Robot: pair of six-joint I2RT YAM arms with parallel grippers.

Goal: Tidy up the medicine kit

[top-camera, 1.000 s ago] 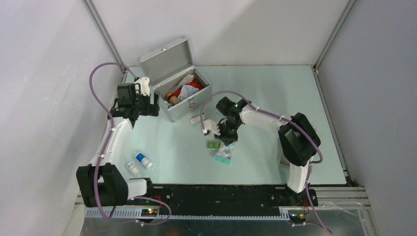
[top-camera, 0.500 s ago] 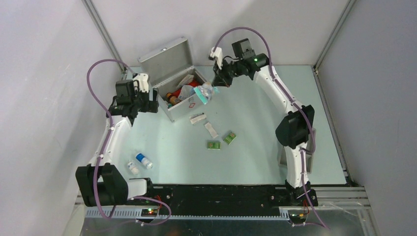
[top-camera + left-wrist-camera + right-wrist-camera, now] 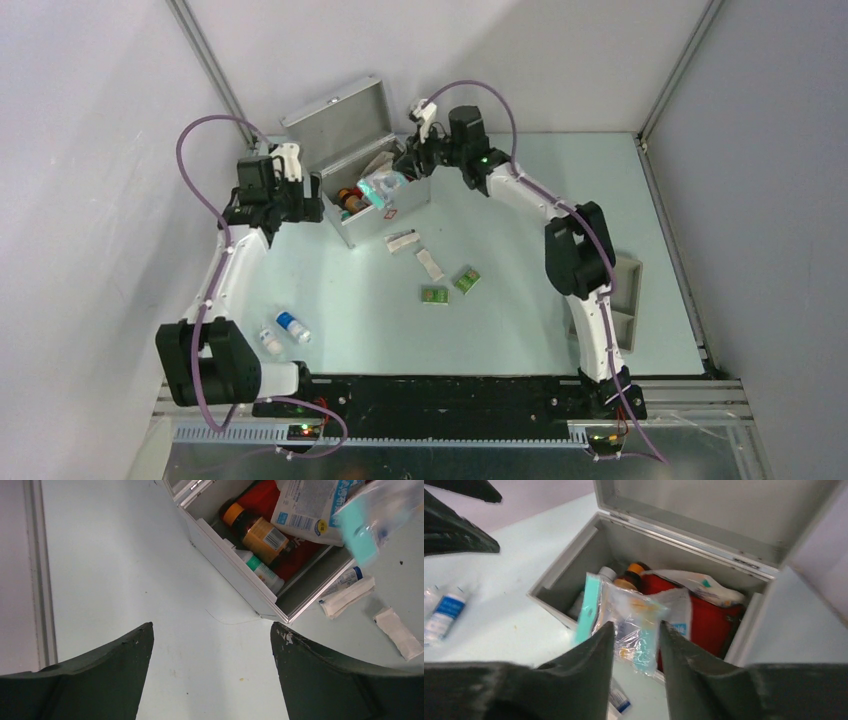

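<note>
The medicine kit (image 3: 335, 125) is a silver case at the back left, its lid up. Inside it lie an amber bottle (image 3: 257, 532), a red pouch (image 3: 709, 620) and a white packet (image 3: 305, 507). My right gripper (image 3: 403, 167) hovers over the case's right end, jaws parted (image 3: 636, 627). A clear bag with a teal strip (image 3: 629, 607) hangs blurred just below the fingertips, over the case's front rim (image 3: 382, 185); no finger presses on it. My left gripper (image 3: 308, 205) stands wide open (image 3: 212, 630) over bare table left of the case (image 3: 230, 570).
In front of the case lie two white packets (image 3: 402, 241) (image 3: 430, 264) and two green boxes (image 3: 467, 279) (image 3: 433, 294). Two small bottles (image 3: 293, 326) (image 3: 270, 341) rest near the left arm's base. A grey divided tray (image 3: 622, 300) sits at the right edge.
My right arm carried the clear bag from the table's middle up to the case, and its jaws have parted, letting the bag drop. The left arm barely moved.
</note>
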